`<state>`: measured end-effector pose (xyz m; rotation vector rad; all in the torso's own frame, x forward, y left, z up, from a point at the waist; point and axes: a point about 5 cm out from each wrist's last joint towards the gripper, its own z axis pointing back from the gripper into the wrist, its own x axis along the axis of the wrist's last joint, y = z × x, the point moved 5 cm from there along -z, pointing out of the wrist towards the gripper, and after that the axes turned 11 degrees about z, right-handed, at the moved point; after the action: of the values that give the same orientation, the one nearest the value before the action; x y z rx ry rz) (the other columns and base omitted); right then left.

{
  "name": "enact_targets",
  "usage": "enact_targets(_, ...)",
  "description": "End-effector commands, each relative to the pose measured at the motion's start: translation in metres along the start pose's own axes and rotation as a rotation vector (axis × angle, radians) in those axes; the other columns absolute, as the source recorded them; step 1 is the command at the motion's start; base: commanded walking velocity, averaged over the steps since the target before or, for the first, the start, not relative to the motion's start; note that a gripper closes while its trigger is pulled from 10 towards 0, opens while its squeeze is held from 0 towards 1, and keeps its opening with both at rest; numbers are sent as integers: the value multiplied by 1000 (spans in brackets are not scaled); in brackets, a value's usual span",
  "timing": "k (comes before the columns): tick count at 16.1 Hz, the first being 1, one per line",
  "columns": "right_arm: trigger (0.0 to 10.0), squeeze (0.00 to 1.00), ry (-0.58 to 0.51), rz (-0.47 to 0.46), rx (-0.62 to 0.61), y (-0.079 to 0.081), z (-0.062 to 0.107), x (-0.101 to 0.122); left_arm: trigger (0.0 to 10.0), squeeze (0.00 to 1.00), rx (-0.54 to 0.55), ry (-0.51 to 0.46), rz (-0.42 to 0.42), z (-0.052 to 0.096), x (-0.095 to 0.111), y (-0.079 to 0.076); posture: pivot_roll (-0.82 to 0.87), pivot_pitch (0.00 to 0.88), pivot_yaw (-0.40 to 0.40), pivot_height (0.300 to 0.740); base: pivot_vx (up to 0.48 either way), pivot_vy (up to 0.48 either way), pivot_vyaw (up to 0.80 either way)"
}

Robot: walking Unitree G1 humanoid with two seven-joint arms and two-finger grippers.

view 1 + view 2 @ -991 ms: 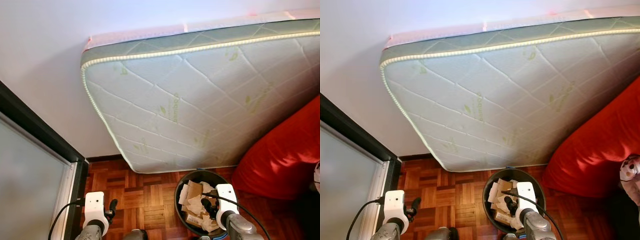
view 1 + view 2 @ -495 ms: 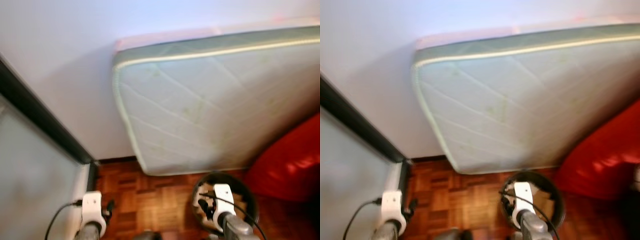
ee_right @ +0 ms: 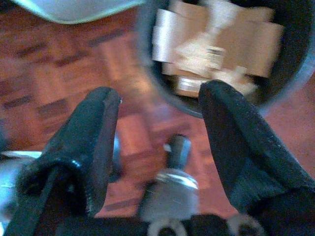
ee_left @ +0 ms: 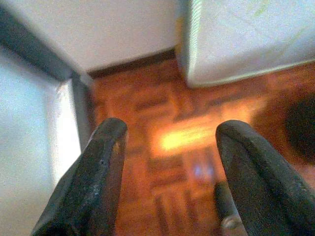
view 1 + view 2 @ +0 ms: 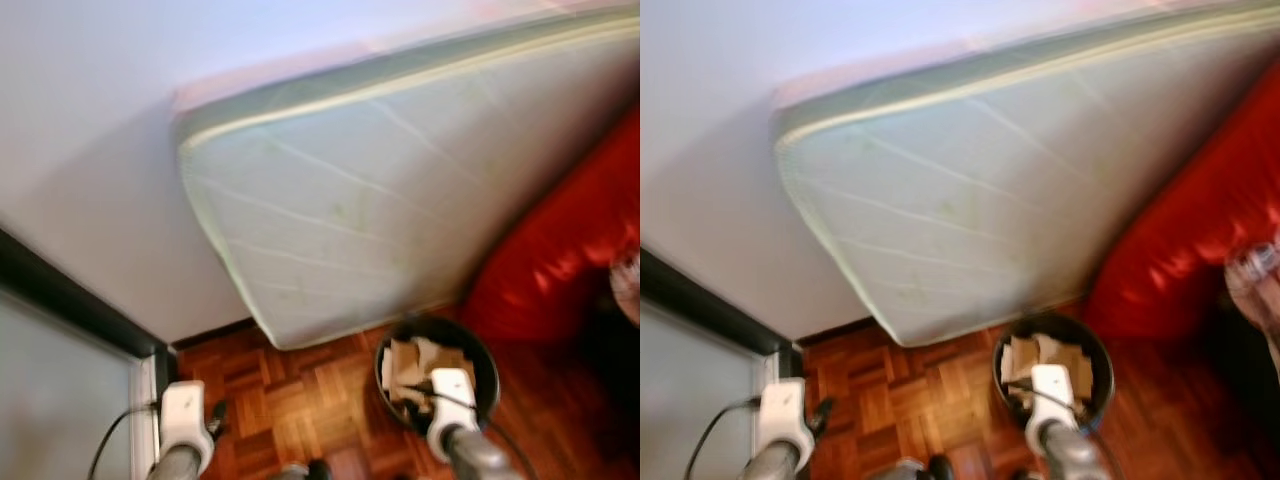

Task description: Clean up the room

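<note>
Right gripper [image 3: 157,147]: fingers spread wide, nothing between them, held low over the parquet floor [image 5: 300,400]. Black bin [image 3: 290,64] of crumpled paper and cardboard [image 3: 211,39]: on the floor just ahead of its fingertips. Left gripper [image 4: 170,162]: fingers likewise parted, empty, above bare parquet. Quilted mattress [image 5: 400,200]: leaning on the wall beyond both grippers. Red beanbag [image 5: 560,260]: beyond the right gripper, beside the bin. Views blurred.
</note>
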<state>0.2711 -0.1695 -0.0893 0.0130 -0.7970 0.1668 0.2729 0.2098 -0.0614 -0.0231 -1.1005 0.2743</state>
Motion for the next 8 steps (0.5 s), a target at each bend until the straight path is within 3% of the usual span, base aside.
enact_targets(1,10000,0,29,-20,0,4,1,-9,10000,0,25,62,-17,9,-20,10,76,214,72,740,0,0,-719)
enact_targets(6,10000,0,26,-23,-18,1,1,-7,10000,0,16,73,-18,8,-21,6,77,221,70,740,0,0,-719)
enact_targets(8,10000,0,18,-28,-14,1,1,-6,10000,0,33,94,23,6,-22,7,73,222,72,740,0,0,-706)
